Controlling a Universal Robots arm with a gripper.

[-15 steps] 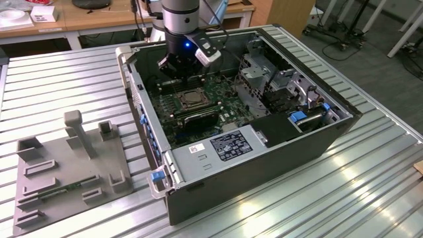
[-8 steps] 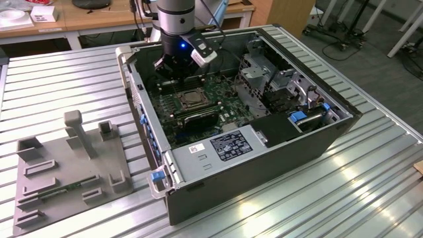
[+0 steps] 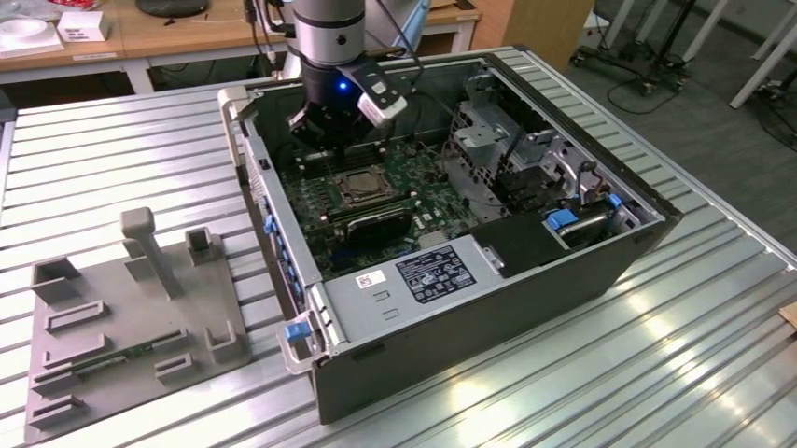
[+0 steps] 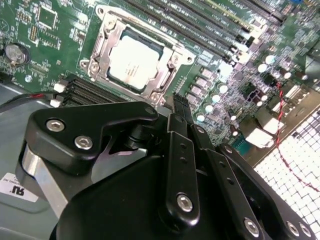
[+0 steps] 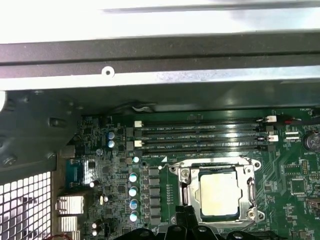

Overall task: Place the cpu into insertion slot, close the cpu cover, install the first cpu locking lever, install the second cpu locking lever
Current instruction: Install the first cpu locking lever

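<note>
A ribbed metal surface (image 3: 112, 140) carries the open case (image 3: 498, 299); the end effector (image 3: 327, 145) hangs over its board (image 3: 417, 201). Second wrist view: the cpu (image 4: 134, 62) sits in the slot (image 4: 156, 49), cover (image 4: 102, 44) flat over it. First wrist view: end effector (image 5: 185, 214) clenched, empty, beside the slot (image 5: 196, 176), apparently suited to pushing.

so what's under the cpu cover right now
The cpu: its pale metal face shows through the window of the cpu cover, whose silvery frame lies over the chip's edges. Whatever is beneath the chip is covered and cannot be seen.
</note>
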